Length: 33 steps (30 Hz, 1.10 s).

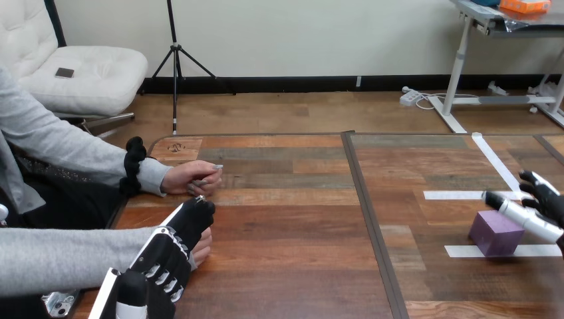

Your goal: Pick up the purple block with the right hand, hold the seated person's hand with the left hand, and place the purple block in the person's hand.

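Observation:
The purple block (494, 234) sits on the table near the right edge, between white tape strips. My right hand (540, 203) comes in from the right edge just above and beside the block, open; one white-and-black finger (515, 211) reaches over the block's upper right corner and the others spread above it. My left hand (174, 242) is at the lower left, back up, fingers straight. It lies over the person's nearer hand (203, 244), which peeks out at its right side. The person's farther hand (191, 178) rests loosely closed on the table.
White tape strips (495, 163) mark the right part of the wooden table (292, 266). A dark seam (367, 212) runs front to back between the two table halves. The person's grey sleeves (60, 256) come in from the left side.

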Available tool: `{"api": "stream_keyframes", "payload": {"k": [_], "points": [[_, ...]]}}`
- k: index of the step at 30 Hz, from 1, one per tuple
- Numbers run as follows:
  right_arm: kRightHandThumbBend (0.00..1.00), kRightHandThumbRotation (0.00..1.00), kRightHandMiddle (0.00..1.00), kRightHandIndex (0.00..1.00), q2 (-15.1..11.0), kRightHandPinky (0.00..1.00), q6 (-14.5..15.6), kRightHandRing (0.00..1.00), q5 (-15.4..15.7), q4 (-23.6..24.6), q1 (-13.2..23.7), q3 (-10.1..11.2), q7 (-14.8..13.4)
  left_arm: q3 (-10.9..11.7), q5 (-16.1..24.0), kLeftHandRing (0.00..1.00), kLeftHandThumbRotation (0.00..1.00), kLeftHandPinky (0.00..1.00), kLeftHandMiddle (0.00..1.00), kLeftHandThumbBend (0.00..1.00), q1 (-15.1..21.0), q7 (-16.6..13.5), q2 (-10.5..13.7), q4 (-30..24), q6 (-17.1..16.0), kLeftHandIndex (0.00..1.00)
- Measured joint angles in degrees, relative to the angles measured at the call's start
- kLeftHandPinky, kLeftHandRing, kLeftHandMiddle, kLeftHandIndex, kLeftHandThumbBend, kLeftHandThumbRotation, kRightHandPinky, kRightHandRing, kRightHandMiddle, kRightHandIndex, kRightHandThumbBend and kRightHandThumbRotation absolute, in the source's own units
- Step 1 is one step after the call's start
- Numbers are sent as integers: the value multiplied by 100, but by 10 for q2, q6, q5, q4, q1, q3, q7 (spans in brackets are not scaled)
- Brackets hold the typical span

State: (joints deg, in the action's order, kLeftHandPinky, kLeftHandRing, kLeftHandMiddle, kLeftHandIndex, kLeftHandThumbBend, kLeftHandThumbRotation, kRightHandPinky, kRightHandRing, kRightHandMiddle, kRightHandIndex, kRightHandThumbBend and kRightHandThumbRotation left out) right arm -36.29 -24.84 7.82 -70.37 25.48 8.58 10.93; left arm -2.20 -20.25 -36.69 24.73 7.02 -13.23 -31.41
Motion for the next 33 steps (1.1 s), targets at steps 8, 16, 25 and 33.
{"api": "stream_keyframes", "payload": {"k": [8,16,25,33], "points": [[100,55,98,96,-2,86,14,96,43,-1,0,-31,-33,0,-5,92,100,97,90,90,-1,1,1,0,1,86],[100,53,99,97,-2,86,20,98,54,-1,1,-42,-39,1,-8,92,100,96,90,89,-1,1,3,0,1,86],[100,53,100,100,-2,89,29,100,49,-1,5,-42,-27,1,-8,92,100,96,90,89,-1,0,4,0,6,87],[100,55,100,99,-2,90,30,100,51,-1,5,-43,-24,2,-7,92,100,96,90,89,-1,0,4,0,8,87]]}}
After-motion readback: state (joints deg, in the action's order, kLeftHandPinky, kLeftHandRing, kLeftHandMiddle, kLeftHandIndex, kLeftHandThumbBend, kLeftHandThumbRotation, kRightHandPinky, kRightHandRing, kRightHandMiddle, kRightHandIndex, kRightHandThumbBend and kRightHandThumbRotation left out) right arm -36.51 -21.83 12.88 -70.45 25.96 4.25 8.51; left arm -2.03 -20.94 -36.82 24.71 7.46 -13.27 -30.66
